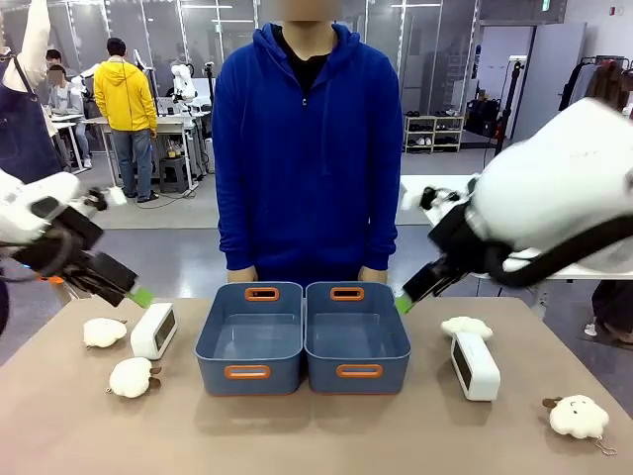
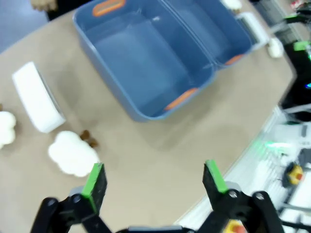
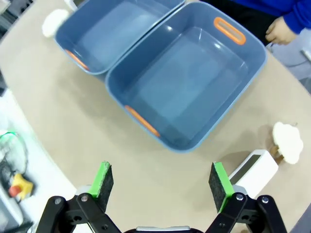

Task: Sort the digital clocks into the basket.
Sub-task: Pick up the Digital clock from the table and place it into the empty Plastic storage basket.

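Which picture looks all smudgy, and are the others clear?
The left wrist view is the smudgy one: the white clock and the near basket have soft, smeared edges. The right wrist view is sharp, even the orange handle. The front view is crisp across the table.

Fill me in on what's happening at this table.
Nothing has been picked up yet. The left gripper hangs open near a white rounded plastic clock with a dark display. The right gripper is open by the far corner of the right slate-blue plastic bin, some way from the second white clock. That bin and the left slate-blue bin are both empty. Cream fluffy plush toys lie scattered, and a person in a blue hoodie stands at the far side.
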`<action>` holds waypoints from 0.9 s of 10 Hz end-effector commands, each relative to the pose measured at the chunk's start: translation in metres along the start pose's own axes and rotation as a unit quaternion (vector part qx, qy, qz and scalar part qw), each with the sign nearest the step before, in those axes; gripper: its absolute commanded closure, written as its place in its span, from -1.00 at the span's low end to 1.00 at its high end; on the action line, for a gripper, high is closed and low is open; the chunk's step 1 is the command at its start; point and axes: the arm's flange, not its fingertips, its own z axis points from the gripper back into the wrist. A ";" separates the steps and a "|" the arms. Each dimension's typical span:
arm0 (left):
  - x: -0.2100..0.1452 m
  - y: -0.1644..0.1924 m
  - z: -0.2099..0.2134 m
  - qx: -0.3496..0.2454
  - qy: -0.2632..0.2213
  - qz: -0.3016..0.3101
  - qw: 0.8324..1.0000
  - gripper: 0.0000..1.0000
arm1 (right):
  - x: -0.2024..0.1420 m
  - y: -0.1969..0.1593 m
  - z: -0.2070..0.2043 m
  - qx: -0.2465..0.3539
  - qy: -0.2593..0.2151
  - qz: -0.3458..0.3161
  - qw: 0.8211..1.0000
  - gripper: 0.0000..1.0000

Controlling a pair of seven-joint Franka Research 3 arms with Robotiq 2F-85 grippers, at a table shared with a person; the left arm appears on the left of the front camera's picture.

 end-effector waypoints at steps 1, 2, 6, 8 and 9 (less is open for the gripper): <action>-0.017 0.026 0.024 -0.112 -0.009 0.038 0.993 -1.00 | -0.014 -0.037 0.025 0.099 -0.008 -0.049 0.994 -1.00; -0.031 0.037 0.043 -0.149 -0.055 0.062 0.985 -1.00 | -0.029 -0.054 0.044 0.167 -0.054 -0.094 0.980 -1.00; -0.127 0.079 0.098 -0.233 -0.229 0.145 0.934 -1.00 | -0.122 -0.117 0.103 0.319 -0.248 -0.258 0.878 -1.00; -0.169 0.089 0.114 -0.231 -0.284 0.179 0.913 -1.00 | -0.162 -0.128 0.114 0.315 -0.288 -0.292 0.856 -1.00; -0.180 0.093 0.120 -0.220 -0.305 0.191 0.907 -1.00 | -0.177 -0.136 0.117 0.293 -0.287 -0.309 0.858 -1.00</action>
